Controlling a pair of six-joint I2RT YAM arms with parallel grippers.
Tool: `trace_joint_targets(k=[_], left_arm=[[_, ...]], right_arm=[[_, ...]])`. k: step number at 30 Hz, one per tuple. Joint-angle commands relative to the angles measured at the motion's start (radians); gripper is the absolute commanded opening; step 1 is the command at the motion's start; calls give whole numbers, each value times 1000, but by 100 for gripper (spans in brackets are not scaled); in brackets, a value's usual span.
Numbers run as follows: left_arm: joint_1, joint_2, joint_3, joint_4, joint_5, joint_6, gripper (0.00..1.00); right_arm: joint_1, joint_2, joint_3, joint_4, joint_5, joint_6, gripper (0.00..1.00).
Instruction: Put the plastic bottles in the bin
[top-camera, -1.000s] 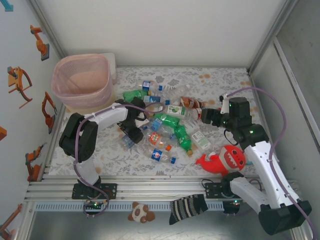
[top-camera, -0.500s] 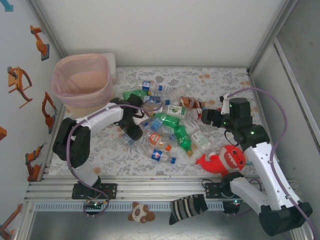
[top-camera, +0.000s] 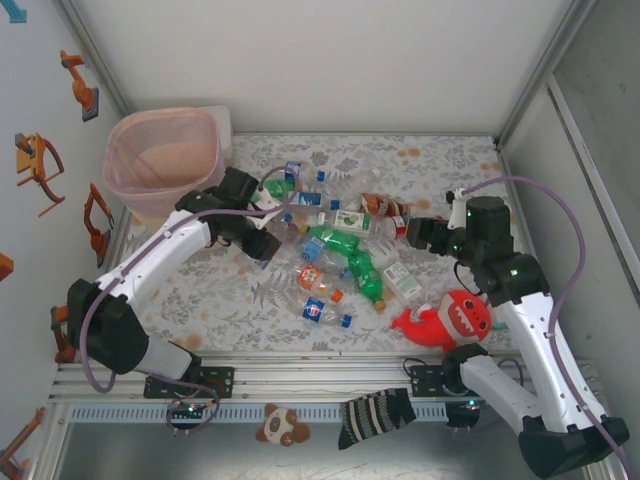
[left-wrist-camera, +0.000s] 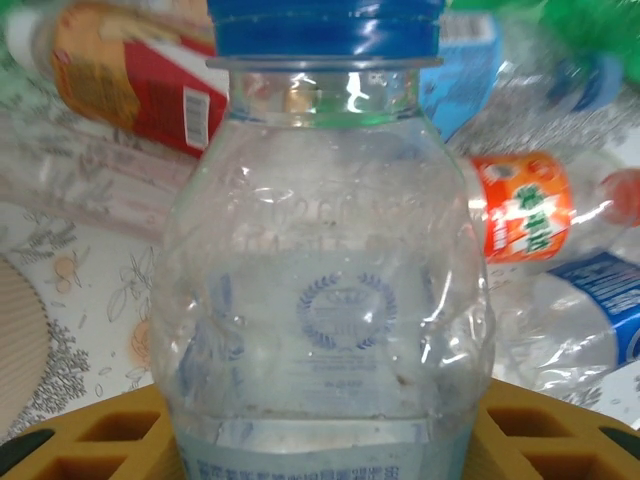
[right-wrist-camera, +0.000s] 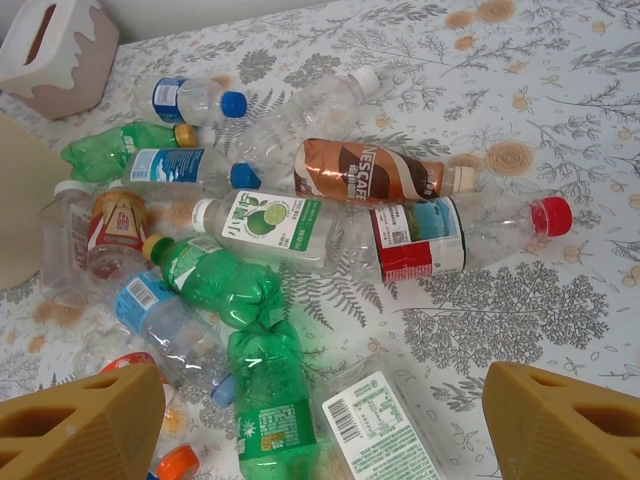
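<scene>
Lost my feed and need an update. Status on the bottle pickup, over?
Left gripper astride clear blue-capped bottle, grip unconfirmed. Right gripper open above bottle pile. Bin looks empty. Way there looks free.

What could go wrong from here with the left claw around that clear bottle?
The clear bottle between the fingers of the left claw is smooth and rounded, so it might slip or squash. Lifting it may also knock the other bottles crowded right behind it.
</scene>
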Motion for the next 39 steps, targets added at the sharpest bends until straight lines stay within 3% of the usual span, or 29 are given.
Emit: trace_joint_targets(k=[1, 10, 18, 22, 34, 39], left_arm=[[15, -71, 72, 29, 57, -40, 50], [36, -166, 227, 81, -4, -98, 48], [48, -179, 399, 115, -223, -115, 49], [73, -152, 483, 115, -272, -108, 48], [302, 77, 765, -82, -273, -151, 48], [431, 150, 781, -147, -193, -195, 48]], right_arm=[[7, -19, 30, -16, 16, 3, 82], [8, -39, 35, -35, 21, -16, 82], [9, -50, 36, -29, 4, -16, 82], [9, -56, 36, -32, 6, -16, 82], [7, -39, 38, -18, -5, -15, 82], [7, -30, 40, -18, -5, -18, 82]])
